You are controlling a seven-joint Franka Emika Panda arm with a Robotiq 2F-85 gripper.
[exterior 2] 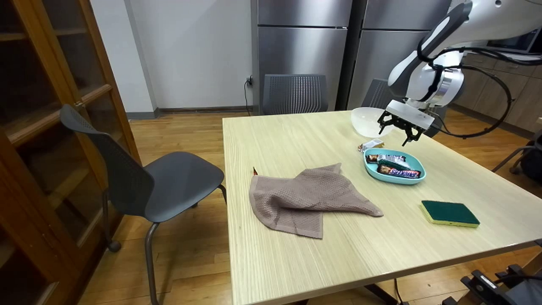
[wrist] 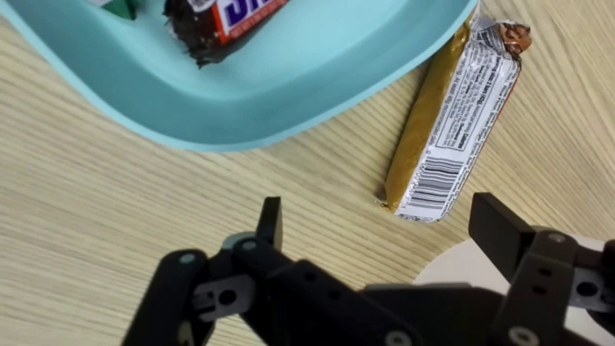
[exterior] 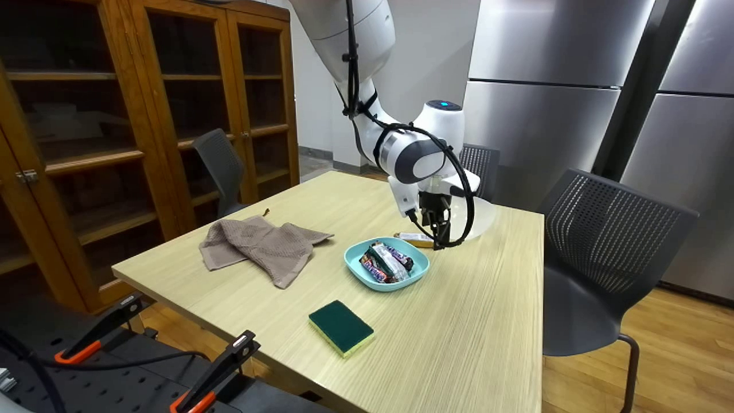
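Nearest to the camera in an exterior view is a black clamp with orange handle (exterior: 215, 373), just outside the near edge of the bench (exterior: 459, 344); close to this edge lies a green-and-yellow sponge (exterior: 342, 326). Toward the far right corner, a gold-and-white wrapped candy bar (wrist: 447, 129) lies between a turquoise dish (wrist: 269, 110), where a Snickers bar (exterior 2: 399, 172) and other wrapped bars rest, and a white bowl (exterior 2: 366, 123). The end effector (wrist: 377, 209) is above the bench near this candy bar; its fingers (wrist: 271, 218) stand wide apart and grip nothing. In my judgement, the step in hand concerns this bar, which is free. To grip it, the next move would call for bringing the fingers over its middle, turning slightly to follow its slant, and lowering them carefully, because the dish rim is just beside one end.
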